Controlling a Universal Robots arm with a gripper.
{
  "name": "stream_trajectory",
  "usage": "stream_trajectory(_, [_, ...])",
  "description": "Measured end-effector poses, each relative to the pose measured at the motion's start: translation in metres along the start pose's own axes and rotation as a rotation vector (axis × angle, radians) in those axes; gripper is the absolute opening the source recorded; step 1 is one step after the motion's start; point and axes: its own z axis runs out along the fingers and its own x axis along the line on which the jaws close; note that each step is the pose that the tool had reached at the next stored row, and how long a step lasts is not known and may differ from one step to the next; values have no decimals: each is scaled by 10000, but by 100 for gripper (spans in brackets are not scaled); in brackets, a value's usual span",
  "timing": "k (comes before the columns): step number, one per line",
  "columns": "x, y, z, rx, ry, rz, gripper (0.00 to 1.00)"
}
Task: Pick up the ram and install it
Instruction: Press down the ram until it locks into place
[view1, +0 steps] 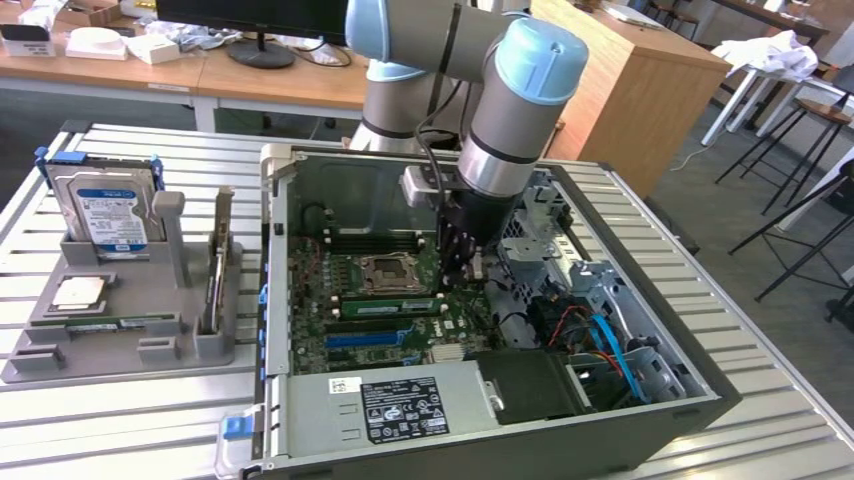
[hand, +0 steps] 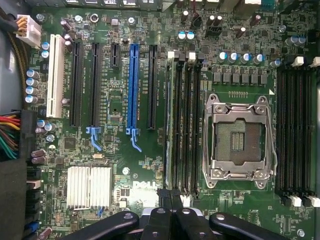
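Exterior view is showing the ram (view1: 387, 301) standing on edge in a motherboard (view1: 350, 330) slot, its long axis running from the exterior view's left toward the gripper (view1: 461, 272), whose closed, empty jaws are poised right over its nearer end.

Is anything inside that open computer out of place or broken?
Nothing looks damaged or spilled. The one gap is the square metal processor socket on the green motherboard: it sits empty, with no chip in it. A long green memory stick stands straight in its slot beside the socket, just ahead of the shut black gripper.
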Motion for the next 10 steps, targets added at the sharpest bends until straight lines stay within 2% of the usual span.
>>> stream_trajectory(10, [2,-4,94,0,-1,0,10])
